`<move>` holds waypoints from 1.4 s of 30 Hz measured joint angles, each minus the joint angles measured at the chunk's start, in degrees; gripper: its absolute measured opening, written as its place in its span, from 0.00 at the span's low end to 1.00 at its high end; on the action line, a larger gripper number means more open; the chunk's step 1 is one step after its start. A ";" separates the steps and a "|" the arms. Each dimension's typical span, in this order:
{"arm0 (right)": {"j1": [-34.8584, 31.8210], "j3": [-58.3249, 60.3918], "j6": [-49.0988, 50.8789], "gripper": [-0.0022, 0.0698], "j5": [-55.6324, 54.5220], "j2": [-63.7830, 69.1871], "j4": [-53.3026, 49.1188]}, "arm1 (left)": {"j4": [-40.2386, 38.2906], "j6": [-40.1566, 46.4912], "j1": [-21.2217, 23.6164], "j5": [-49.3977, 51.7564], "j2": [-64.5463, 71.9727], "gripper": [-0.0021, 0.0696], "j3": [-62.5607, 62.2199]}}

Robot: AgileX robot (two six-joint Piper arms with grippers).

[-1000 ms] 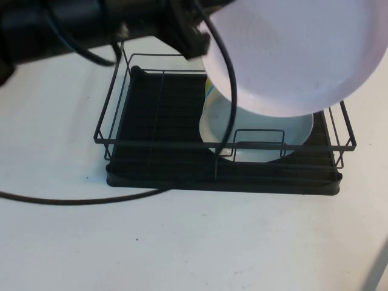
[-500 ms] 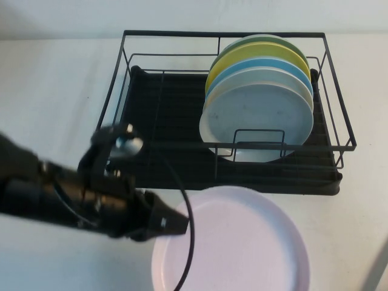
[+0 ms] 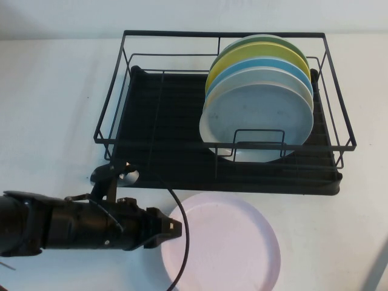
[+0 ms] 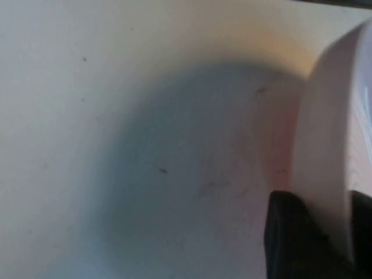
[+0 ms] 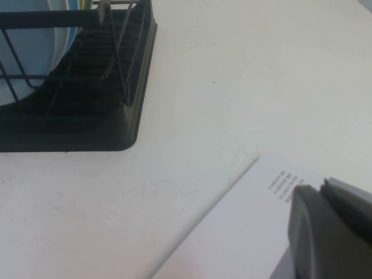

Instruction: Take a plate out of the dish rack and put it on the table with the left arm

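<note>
From the high camera, the pink plate is tilted low over the white tabletop, just in front of the dish rack, toward the rack's middle-right. The left arm comes in low, in front of the rack's left corner, and the left end effector sits right at the plate's rim on the side facing the arm; honestly can't tell from here if the fingers are still pinching the rim or have let go. A black cable loops from the arm across that side of the plate. Inside the rack, on its right half, there's a row of plates standing on edge: a grey one in front, then a blue, a yellow and a green one behind it. In the left wrist camera you get the plate's rim up close with a dark finger on either side of it, and whether they're touching it is anyone's guess. The right wrist camera shows a corner of the rack sitting on the tabletop, a white printed sheet lying well apart from that corner, and the right end effector as a dark blob over the sheet; it's shut on nothing.
</note>
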 joint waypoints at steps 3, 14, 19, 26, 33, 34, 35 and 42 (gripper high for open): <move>0.00 0.00 0.00 0.00 0.00 0.00 0.00 | -2.17 5.93 0.00 -0.66 1.50 0.38 0.00; 0.00 0.00 0.00 0.00 0.00 0.00 0.00 | 3.48 10.32 4.27 -3.88 -6.81 0.49 -0.66; 0.00 0.00 0.00 0.00 0.00 0.00 0.00 | 16.67 5.28 4.83 -2.68 -20.04 0.10 -0.14; 0.00 0.00 0.00 0.00 0.00 0.00 0.00 | 24.60 -2.22 4.88 -10.84 -40.24 0.03 8.44; 0.00 0.00 0.00 0.00 0.00 0.00 0.00 | 26.25 -2.22 4.88 -9.37 -52.63 0.03 15.44; 0.00 0.00 0.00 0.00 0.00 0.00 0.00 | 26.34 -2.22 4.88 -9.51 -53.43 0.03 15.54; 0.00 0.00 0.00 0.00 0.00 0.00 0.00 | 26.49 -2.22 4.88 -9.95 -54.32 0.03 15.66; 0.00 0.00 0.00 0.00 0.00 0.00 0.00 | 28.38 -2.96 4.88 -16.77 -57.53 0.03 15.88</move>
